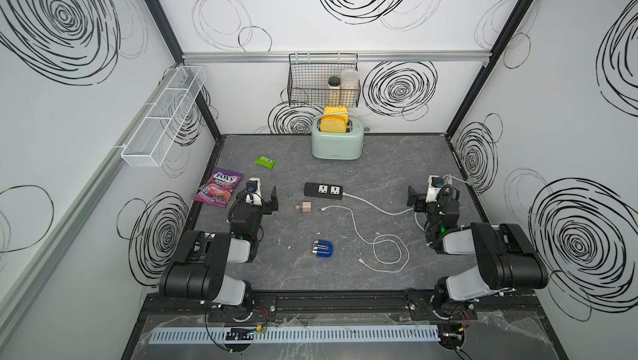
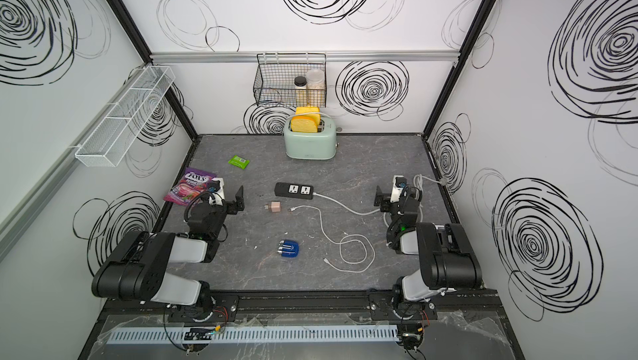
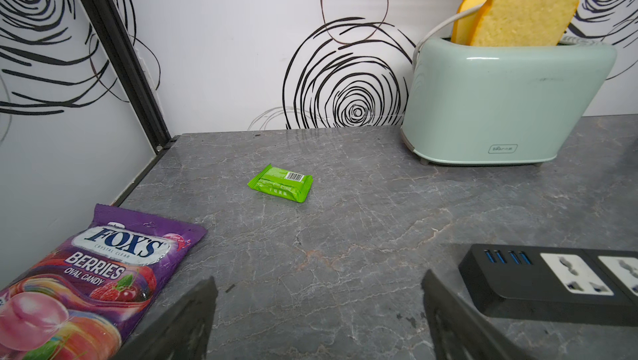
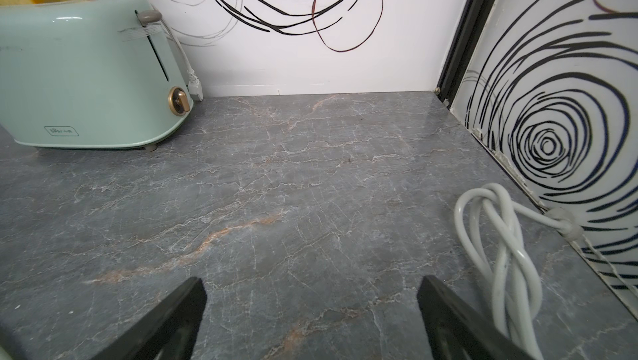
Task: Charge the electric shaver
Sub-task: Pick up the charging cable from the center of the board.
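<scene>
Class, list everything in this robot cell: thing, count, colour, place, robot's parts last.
electric shaver: one, blue, table front centre
power strip: one, black, table centre
plug adapter: one, pinkish, near power strip
charging cable: one, white, right of shaver
toaster: one, mint green, table back
bread slices: two, yellow, in toaster
snack packet: one, green, left of toaster
candy bag: one, purple, table's left edge
jars: two, pale, black wire basket, back wall
mesh shelf: one, white, left wall
left fingers: two, black, open
right fingers: two, black, open

We saw the grey marbled tabletop (image 1: 397, 154) carrying a mint-green toaster (image 1: 336, 144), black power strip (image 1: 323, 190), white cable (image 1: 353, 219) and translucent blue electric shaver (image 1: 323, 248).
</scene>
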